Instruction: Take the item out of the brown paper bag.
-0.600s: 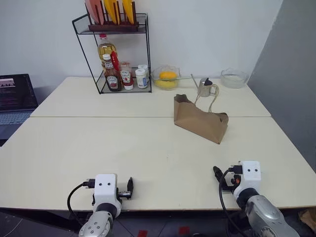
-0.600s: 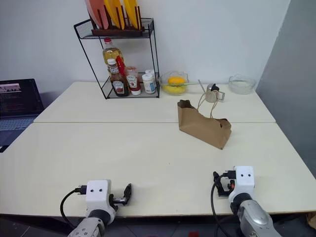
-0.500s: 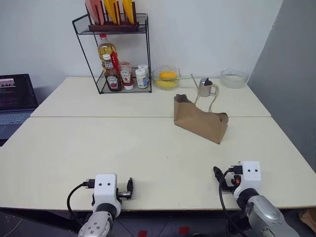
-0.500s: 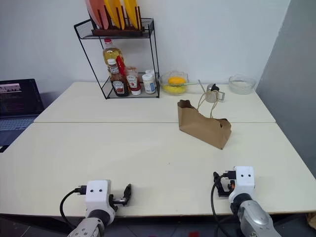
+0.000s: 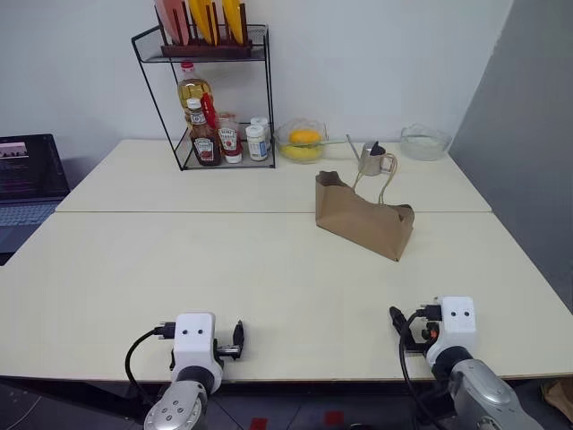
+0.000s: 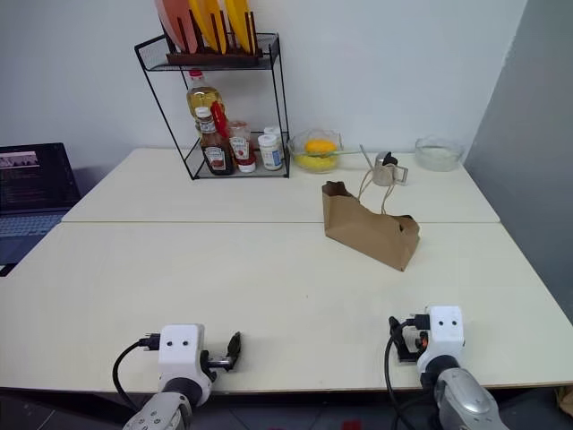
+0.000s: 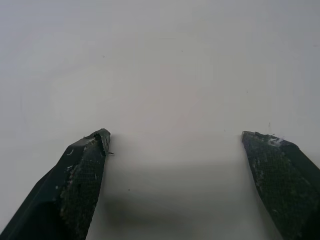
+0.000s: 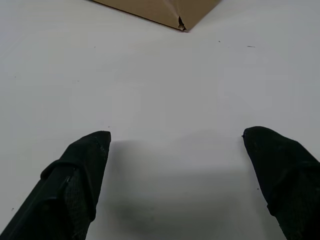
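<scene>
Reach right claw [image 8: 175, 165], wide like left claw [image 7: 175, 165], across table [image 5: 179, 269] to bag [image 5: 363, 215], pinning it before fishing inside.

The cream table [image 5: 179, 260] carries the brown paper bag [image 5: 363, 217], a wire rack [image 5: 208, 98] and two glass bowls [image 5: 302, 141].

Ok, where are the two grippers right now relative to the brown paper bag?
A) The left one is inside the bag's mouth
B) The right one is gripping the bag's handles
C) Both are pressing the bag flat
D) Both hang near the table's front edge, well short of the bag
D: the left gripper and right gripper sit open by the near edge, while the brown paper bag lies untouched farther back.
</scene>
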